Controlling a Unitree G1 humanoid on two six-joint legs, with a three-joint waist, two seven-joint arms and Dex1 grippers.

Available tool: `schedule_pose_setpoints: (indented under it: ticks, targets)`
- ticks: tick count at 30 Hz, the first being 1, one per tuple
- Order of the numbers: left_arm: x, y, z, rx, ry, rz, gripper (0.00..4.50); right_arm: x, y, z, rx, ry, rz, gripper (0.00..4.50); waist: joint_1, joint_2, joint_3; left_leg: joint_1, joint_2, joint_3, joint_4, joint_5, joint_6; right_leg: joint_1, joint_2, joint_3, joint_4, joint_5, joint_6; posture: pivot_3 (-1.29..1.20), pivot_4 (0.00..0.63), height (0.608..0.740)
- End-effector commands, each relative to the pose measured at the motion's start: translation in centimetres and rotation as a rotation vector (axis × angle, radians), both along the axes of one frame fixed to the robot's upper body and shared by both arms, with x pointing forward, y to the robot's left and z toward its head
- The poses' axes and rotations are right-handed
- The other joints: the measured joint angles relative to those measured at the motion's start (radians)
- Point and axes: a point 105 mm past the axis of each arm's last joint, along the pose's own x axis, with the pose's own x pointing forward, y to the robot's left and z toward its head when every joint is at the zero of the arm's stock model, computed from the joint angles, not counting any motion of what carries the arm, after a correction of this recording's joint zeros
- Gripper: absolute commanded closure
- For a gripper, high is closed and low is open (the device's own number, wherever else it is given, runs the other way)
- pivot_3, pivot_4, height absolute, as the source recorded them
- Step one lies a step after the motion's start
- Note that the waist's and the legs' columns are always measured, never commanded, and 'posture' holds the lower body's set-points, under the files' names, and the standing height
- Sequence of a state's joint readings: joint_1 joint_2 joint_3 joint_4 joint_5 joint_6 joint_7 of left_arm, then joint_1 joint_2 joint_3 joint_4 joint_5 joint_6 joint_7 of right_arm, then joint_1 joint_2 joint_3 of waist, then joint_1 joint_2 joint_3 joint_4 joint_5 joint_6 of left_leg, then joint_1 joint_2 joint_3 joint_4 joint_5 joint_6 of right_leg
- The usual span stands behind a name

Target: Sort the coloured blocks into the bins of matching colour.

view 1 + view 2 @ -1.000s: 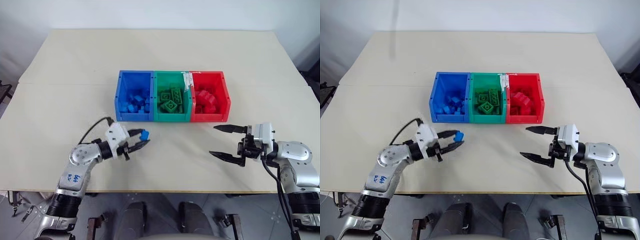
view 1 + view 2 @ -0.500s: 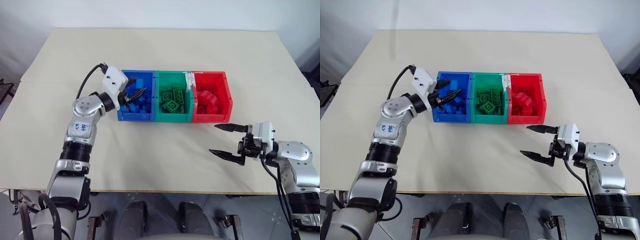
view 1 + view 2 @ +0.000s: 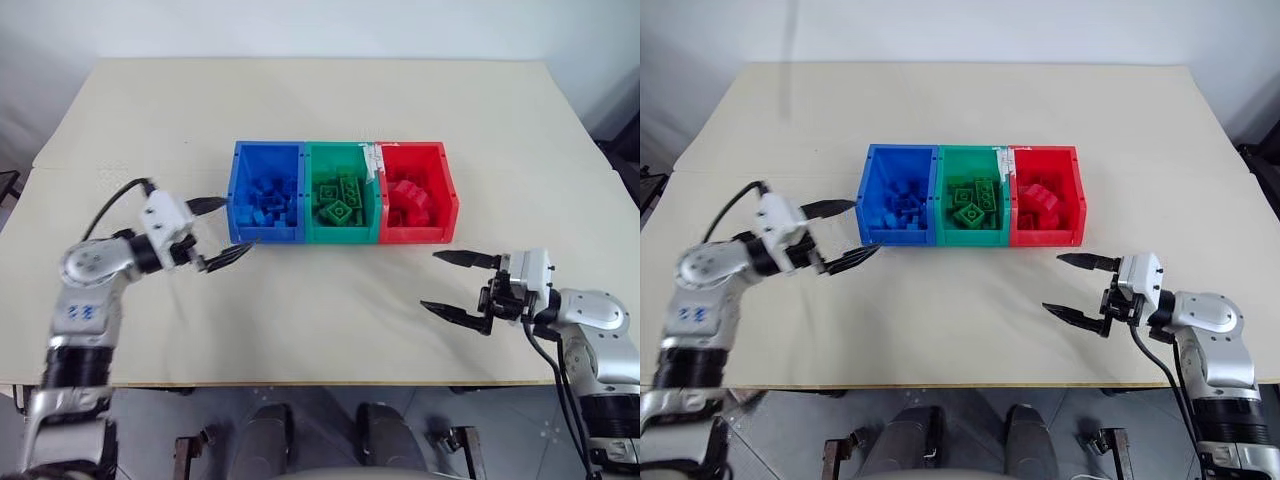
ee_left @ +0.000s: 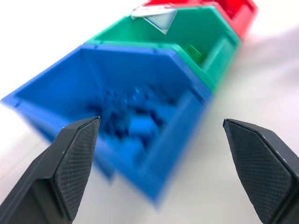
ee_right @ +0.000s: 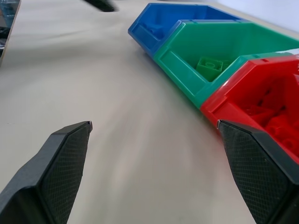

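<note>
Three joined bins sit in a row at the centre of the head views, on a beige table: the blue bin on the picture's left, the green bin in the middle, the red bin on the right. Each holds bricks of its own colour: blue blocks lie heaped on the blue bin's floor, green blocks fill the green one, and red blocks lie in the red one. A strip of pale tape sits on the wall shared by the green and red bins.

The left gripper is at the left of the frame, just beside the blue bin's outer corner, its two black fingers spread wide with nothing between them; the upper fingertip lies close to the bin's left wall. In the left wrist view the blue bin shows between its fingers.

The right gripper hangs at the lower right, in front of the red bin and well apart from it, jaws wide and empty.
</note>
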State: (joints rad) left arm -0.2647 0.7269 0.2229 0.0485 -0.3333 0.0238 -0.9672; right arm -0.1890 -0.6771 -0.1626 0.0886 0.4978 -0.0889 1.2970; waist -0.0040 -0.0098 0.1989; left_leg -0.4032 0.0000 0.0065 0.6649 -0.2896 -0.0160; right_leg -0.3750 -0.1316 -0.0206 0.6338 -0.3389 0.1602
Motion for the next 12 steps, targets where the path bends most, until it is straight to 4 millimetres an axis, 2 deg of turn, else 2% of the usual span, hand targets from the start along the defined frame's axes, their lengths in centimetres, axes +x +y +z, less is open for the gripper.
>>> schedule_pose_setpoints:
  ticks: [1, 5, 12]
  targets:
    - [-1.6, 1.8, 1.4, 0.013, -0.053, 0.056, 0.02, 0.2, -0.3, 1.0, 0.005, -0.042, 0.005, 0.00, 0.003, 0.000, 0.000, 0.000, 0.000, -0.001, 0.000, 0.000, 0.000, 0.000, 0.000, 0.000, 0.000, 0.000, 0.000, 0.00, 0.150, 0.740]
    - [-3.4, 3.6, 0.6, 0.005, -0.041, 0.136, 0.02, 0.6, -0.5, 1.1, 0.010, -0.044, 0.004, 0.00, 0.004, 0.000, 0.000, 0.000, 0.000, -0.001, 0.000, 0.000, 0.000, 0.000, -0.001, 0.000, -0.004, 0.000, 0.000, 0.00, 0.150, 0.740]
    - [-4.4, 3.8, -0.3, -0.006, -0.043, 0.186, 0.02, 0.6, -0.6, 0.9, 0.014, -0.040, 0.002, 0.00, 0.002, 0.000, 0.000, 0.000, 0.000, 0.000, -0.001, 0.000, 0.000, 0.000, -0.001, 0.000, -0.004, 0.000, 0.000, 0.00, 0.150, 0.740]
